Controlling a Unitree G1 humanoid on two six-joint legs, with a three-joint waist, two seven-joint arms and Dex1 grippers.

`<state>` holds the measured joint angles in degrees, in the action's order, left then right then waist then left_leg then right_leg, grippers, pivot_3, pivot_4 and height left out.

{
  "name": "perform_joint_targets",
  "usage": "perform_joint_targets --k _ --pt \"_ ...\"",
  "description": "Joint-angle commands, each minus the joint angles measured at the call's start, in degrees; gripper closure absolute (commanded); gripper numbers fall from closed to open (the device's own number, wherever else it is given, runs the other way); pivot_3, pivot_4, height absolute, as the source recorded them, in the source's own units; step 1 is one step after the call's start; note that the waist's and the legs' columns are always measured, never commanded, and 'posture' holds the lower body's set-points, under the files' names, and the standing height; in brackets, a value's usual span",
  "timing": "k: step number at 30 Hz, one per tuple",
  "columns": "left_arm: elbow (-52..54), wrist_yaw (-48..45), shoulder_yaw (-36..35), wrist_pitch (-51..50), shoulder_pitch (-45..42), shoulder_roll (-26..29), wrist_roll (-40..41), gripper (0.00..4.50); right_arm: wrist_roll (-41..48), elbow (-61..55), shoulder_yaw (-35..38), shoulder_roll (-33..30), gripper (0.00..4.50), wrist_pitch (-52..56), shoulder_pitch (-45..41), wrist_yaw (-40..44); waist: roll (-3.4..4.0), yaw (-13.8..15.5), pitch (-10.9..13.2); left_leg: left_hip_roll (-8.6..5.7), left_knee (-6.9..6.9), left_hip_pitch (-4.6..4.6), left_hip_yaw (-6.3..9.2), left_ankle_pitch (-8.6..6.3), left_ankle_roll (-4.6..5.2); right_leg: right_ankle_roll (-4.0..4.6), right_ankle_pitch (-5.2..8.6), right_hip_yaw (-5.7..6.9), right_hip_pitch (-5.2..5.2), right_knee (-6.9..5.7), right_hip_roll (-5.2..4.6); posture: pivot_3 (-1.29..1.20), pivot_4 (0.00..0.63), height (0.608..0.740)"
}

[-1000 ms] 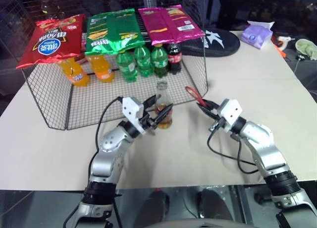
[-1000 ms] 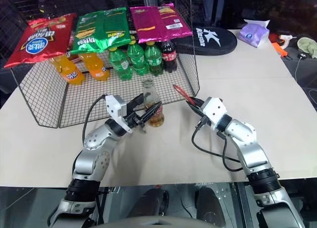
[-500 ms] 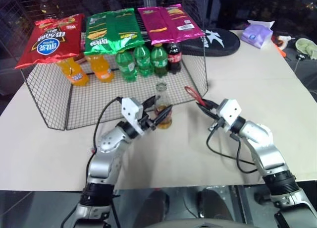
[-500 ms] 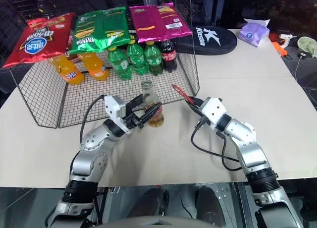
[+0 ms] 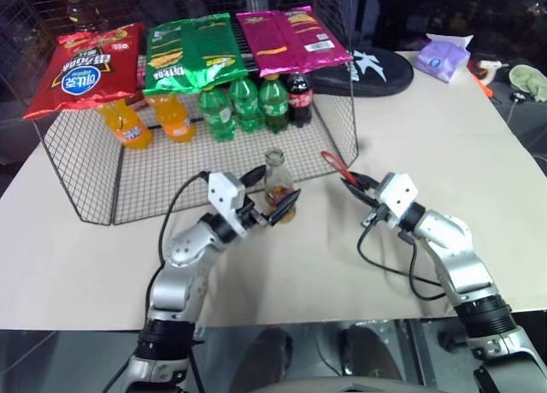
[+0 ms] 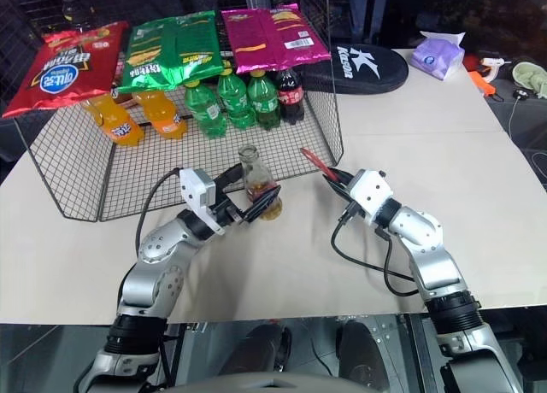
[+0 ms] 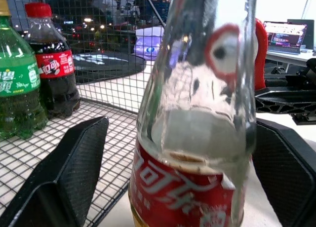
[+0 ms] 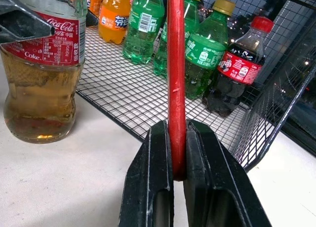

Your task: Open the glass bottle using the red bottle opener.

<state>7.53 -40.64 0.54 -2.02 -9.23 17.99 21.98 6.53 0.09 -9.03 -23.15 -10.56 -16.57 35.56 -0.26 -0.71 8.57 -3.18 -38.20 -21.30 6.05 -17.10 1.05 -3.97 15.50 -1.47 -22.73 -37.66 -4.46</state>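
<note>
left gripper (image 5: 267, 198): jaws spread either side of the glass bottle (image 5: 277, 188), not clamping; bottle upright on the table (image 5: 427, 128), uncapped by the look | right gripper (image 5: 353, 184): jaws pinching the red bottle opener (image 5: 333, 163), just beside | risk: unheld bottle tips if nudged; liquid spills toward the wire rack (image 5: 214, 167)

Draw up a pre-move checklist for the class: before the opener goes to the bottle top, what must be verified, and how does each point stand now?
1. Red bottle opener clamped in right gripper: ok.
2. Glass bottle upright on the table: ok.
3. Left gripper gripping the bottle: not ok, fingers stand apart from the glass.
4. Cap still on: cannot tell.
5. Opener clear of the wire rack: ok.
</note>
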Motion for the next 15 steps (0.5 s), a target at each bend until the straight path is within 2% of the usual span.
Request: perform_joint_targets --k 1,5,12,14,15 --pt "3.63 -1.21 -0.43 1.18 2.04 1.22 0.28 0.01 1.43 -1.59 1.88 0.10 4.50 0.08 1.10 0.25 0.00 -0.03 0.00 0.00 0.00 0.00 0.00 0.00 0.00 0.00 0.00 0.00 0.00 0.00 0.00 0.00 0.150 0.740" --pt "6.43 -1.98 -1.25 0.74 5.59 3.15 0.69 0.01 4.50 -3.96 2.32 -1.18 4.50 4.27 3.66 2.86 0.02 0.00 0.01 0.01 0.02 -0.01 0.00 0.00 0.00 0.00 0.00 -0.02 -0.01 0.02 -0.01 0.00 0.150 0.740" --pt "11.91 -3.70 -4.66 1.43 15.76 7.90 1.38 0.01 15.08 -14.88 2.37 -5.80 4.50 23.55 11.08 8.26 0.12 0.02 0.10 0.06 0.07 -0.02 0.00 -0.02 0.01 0.01 0.00 -0.09 -0.01 0.06 -0.25 0.00 0.150 0.740" --pt "12.80 -3.25 -5.87 0.68 18.09 8.79 1.59 0.00 15.75 -16.54 2.96 -6.81 3.64 25.18 12.01 8.64 0.13 0.01 0.11 0.07 0.07 -0.02 0.00 -0.02 0.02 0.01 0.00 -0.13 -0.01 0.06 -0.26 0.00 0.150 0.740" --pt "13.08 -3.02 -6.29 0.12 18.91 9.03 1.86 0.00 16.02 -17.15 3.18 -7.20 3.37 25.85 12.41 8.78 0.13 0.05 0.11 0.07 0.07 -0.02 0.00 -0.03 0.03 0.01 0.01 -0.12 -0.01 0.06 -0.26 0.00 0.150 0.740"
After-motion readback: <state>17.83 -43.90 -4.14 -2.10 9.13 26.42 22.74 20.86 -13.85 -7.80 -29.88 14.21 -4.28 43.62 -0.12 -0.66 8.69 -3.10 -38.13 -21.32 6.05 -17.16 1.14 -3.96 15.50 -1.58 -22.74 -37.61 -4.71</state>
